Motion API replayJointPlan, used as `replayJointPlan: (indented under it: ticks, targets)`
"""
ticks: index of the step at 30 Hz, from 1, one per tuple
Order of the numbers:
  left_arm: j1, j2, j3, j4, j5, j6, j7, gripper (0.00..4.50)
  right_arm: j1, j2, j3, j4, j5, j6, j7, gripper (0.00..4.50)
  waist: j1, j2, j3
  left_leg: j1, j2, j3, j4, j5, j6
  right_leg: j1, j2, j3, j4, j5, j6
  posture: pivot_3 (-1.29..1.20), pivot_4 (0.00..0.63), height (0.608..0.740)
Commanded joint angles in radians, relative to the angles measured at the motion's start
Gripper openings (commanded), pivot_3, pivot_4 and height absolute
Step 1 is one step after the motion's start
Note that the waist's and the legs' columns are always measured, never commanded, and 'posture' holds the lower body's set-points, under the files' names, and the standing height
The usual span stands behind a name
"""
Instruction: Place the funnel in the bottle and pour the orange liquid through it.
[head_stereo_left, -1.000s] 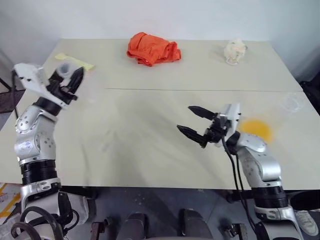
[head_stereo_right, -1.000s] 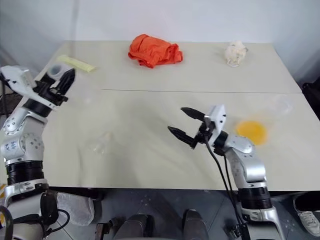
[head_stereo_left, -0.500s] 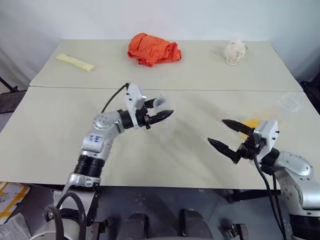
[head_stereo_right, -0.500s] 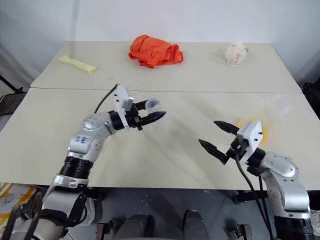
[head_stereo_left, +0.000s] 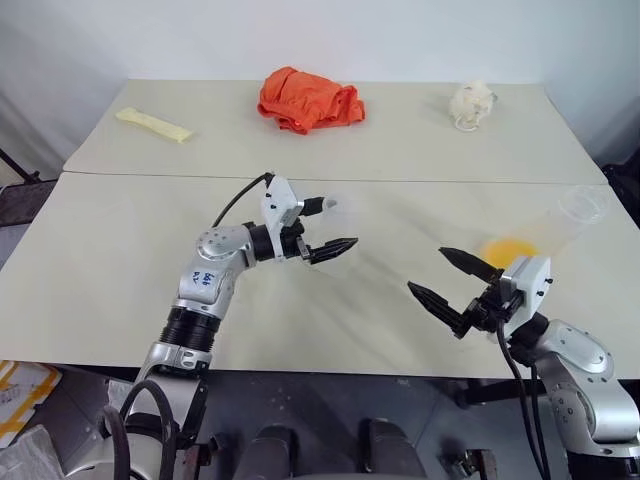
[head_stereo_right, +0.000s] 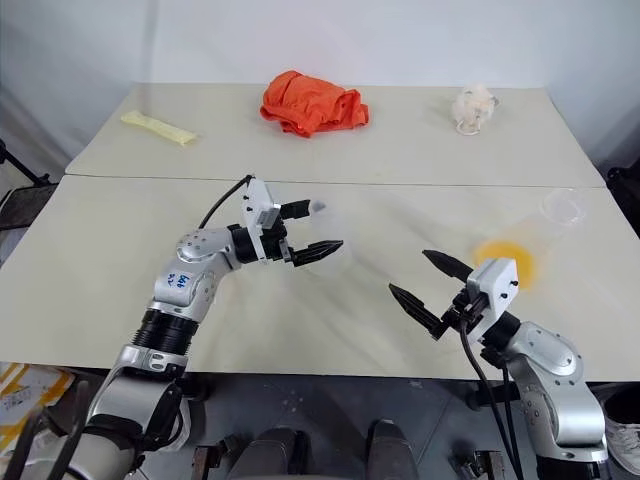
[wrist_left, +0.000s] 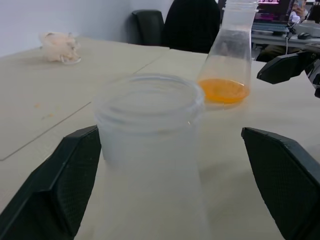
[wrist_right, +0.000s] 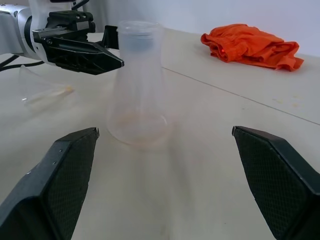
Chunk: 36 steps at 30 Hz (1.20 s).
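The clear bottle (wrist_left: 150, 150) stands upright on the table, near its middle. My left gripper (head_stereo_left: 337, 224) is open around the bottle's neck, with a gap showing on one side only. The right wrist view shows the bottle (wrist_right: 137, 85) with the clear funnel (wrist_right: 42, 90) lying on its side beyond it. The orange liquid (head_stereo_left: 510, 250) lies in the base of a clear long-necked flask (wrist_left: 227, 55) to the right. My right gripper (head_stereo_left: 426, 271) hangs open and empty near the front edge, between bottle and flask.
An orange cloth (head_stereo_left: 308, 98), a crumpled white wad (head_stereo_left: 470, 102) and a yellow strip (head_stereo_left: 150, 123) lie along the far side. A seam (head_stereo_left: 150, 176) runs across where the two tabletops meet. Dark chairs (wrist_left: 190, 25) stand past the table.
My left arm swung in from the far left with the bottle, then its jaws opened around it. My right gripper drew back toward the near right edge, still open.
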<state>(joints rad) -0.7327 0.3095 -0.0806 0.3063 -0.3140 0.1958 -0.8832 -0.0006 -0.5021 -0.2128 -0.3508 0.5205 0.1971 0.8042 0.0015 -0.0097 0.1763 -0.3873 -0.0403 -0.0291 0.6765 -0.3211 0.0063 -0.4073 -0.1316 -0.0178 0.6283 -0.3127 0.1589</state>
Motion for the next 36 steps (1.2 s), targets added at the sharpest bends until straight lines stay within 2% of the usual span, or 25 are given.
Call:
replayJointPlan:
  ticks: [1,5,8,13,19,22,25,29,33,36]
  targets:
    - [-0.028,0.037,0.044,-0.064,-0.021,0.036,0.002,4.48,-0.016,0.001,0.000,-0.027,0.024,-0.015,0.005,4.50,-0.001,0.000,0.000,0.000,0.000,0.000,0.000,0.000,0.000,0.000,0.000,0.000,0.000,0.000,0.000,0.00,0.150,0.740]
    - [-0.010,0.093,0.080,-0.112,-0.039,0.087,-0.017,4.48,-0.051,0.001,0.016,-0.014,0.041,-0.002,0.013,4.50,0.000,0.000,0.000,0.000,0.000,0.000,0.000,0.000,0.000,0.000,0.000,0.000,0.000,0.000,0.000,0.00,0.150,0.740]
    - [0.020,0.137,0.110,-0.139,-0.043,0.059,-0.040,4.48,-0.090,-0.006,0.030,0.004,0.050,0.012,0.030,4.50,-0.003,0.000,0.000,0.000,0.001,-0.001,0.000,0.000,0.000,0.000,0.000,0.000,0.000,0.000,0.000,0.00,0.150,0.740]
    - [0.115,0.220,0.233,-0.244,-0.096,0.035,-0.037,4.48,-0.176,-0.025,0.063,0.048,0.060,0.031,0.088,4.50,-0.006,0.001,0.000,0.000,0.001,-0.001,0.000,0.000,0.000,0.000,0.000,0.000,0.000,0.000,0.000,0.00,0.150,0.740]
    - [0.433,0.301,0.450,-0.428,-0.154,0.034,0.014,4.48,-0.325,-0.013,0.140,0.134,0.046,0.021,0.173,4.50,-0.014,0.001,0.000,0.001,0.002,-0.001,-0.002,0.000,0.000,-0.001,-0.001,0.000,0.000,0.000,0.000,0.00,0.150,0.740]
    - [0.567,0.303,0.532,-0.493,-0.181,0.032,0.040,4.48,-0.362,-0.001,0.176,0.158,0.036,0.011,0.206,4.50,-0.007,0.001,0.000,0.000,0.002,-0.002,-0.002,0.000,0.000,-0.001,-0.001,0.000,-0.001,0.000,0.000,0.00,0.150,0.740]
    - [0.826,0.261,0.686,-0.580,-0.209,0.038,0.079,4.48,-0.397,0.005,0.230,0.170,0.022,-0.011,0.269,4.50,-0.010,0.001,0.000,0.000,0.002,-0.003,-0.002,-0.001,0.000,0.000,-0.002,0.000,-0.002,0.000,-0.001,0.00,0.150,0.740]
    - [1.036,0.199,0.772,-0.661,-0.243,0.040,0.115,4.48,-0.413,-0.004,0.252,0.186,0.019,-0.020,0.323,4.50,-0.002,0.001,0.001,0.000,0.002,-0.002,-0.003,-0.003,0.001,-0.001,-0.003,-0.001,-0.005,0.000,-0.001,0.00,0.150,0.740]
    - [1.180,0.134,0.775,-0.744,-0.263,0.041,0.135,4.48,-0.426,-0.011,0.261,0.211,0.006,-0.028,0.354,4.50,0.003,0.001,0.001,0.000,0.002,-0.003,-0.002,-0.004,0.002,0.003,-0.004,-0.001,-0.009,0.000,-0.001,0.00,0.150,0.740]
    - [1.250,0.096,0.728,-0.799,-0.255,0.038,0.140,4.48,-0.434,-0.009,0.256,0.223,0.004,-0.027,0.360,4.50,0.000,0.001,0.001,0.001,0.002,-0.004,-0.001,-0.004,0.002,0.004,-0.004,-0.001,-0.011,-0.001,-0.002,0.00,0.150,0.740]
